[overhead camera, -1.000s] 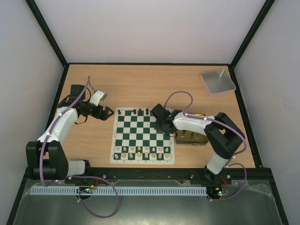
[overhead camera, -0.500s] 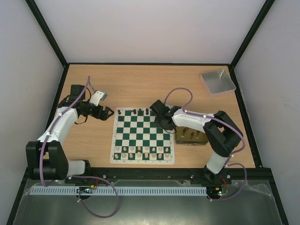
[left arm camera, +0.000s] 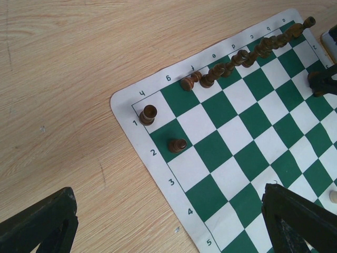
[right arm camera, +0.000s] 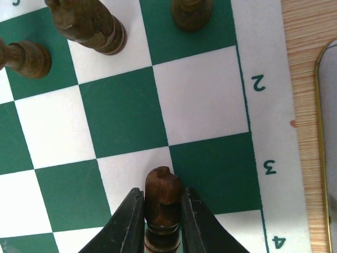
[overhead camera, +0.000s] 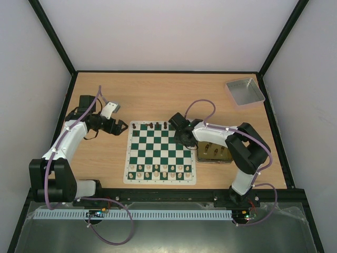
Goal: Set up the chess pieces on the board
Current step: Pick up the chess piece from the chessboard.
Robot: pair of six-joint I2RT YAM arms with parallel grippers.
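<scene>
Your right arm has crept toward the far edge of the green-and-white chessboard mat (overhead camera: pixel 158 150) over the last second. Its right hand (right arm camera: pixel 162 203) is clamped on a dark brown wooden chess piece (right arm camera: pixel 162 192), which sits over the squares by the 3 mark near the right border. Your left hand (left arm camera: pixel 167 211) is spread wide and empty beside the far left corner. This looks like the grasping step. Next, pick a free far-row square and lower straight, clear of the standing dark pieces (right arm camera: pixel 89 23).

Board (left arm camera: pixel 124 108) white border, left wrist view: nos. 1-5 along one edge, letters a-h along the adjoining edge. Right wrist view: nos. 2, 3, 4 on right border.
</scene>
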